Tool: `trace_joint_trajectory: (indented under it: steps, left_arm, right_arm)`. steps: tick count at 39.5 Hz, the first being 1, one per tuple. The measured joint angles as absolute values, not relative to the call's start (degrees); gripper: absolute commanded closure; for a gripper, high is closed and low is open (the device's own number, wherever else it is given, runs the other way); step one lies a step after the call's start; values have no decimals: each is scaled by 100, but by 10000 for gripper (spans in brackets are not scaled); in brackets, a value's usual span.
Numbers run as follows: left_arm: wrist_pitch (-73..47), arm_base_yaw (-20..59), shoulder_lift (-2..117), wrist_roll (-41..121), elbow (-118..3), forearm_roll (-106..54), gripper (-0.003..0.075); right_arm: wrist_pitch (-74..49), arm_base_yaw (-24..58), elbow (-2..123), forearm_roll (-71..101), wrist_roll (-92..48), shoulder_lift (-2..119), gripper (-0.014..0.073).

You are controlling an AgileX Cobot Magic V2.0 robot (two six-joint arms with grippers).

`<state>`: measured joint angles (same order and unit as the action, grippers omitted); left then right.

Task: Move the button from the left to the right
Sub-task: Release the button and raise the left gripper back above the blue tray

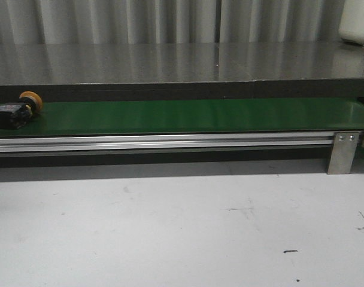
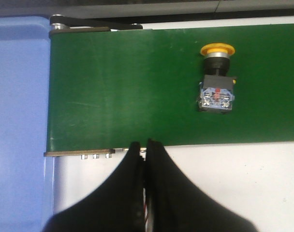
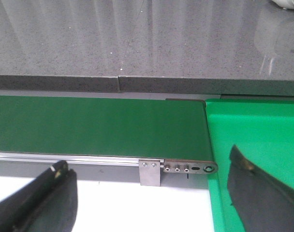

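The button (image 1: 17, 110) is lying at the left end of the green conveyor belt (image 1: 188, 115), so nothing is done yet. The left end effector (image 2: 146, 145) is hovering closed and empty; the right end effector (image 3: 147, 193) is gaping wide, empty.

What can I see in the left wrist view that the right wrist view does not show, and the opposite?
Only the left wrist view shows the button lying on its side on the belt, a blue surface beside the belt's end, and the shut left end effector. Only the right wrist view shows a bright green bin at the belt's other end, the grey countertop, and the open right end effector. Both show the green conveyor belt.
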<state>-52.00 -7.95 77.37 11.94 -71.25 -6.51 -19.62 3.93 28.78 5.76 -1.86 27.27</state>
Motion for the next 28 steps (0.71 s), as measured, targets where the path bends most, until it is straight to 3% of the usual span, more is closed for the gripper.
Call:
trace_joint_trajectory:
  steps: [14,28]
  left_arm:
    - [-2729,-655,4985,1245,-3727,-661,741]
    - [-1663,-655,2320,1258,-2262,-700,741]
  right_arm:
    - [-1962,393,2878,576,-186,2727,-50]
    - [-1962,393,2878,576,-186,2727,-50]
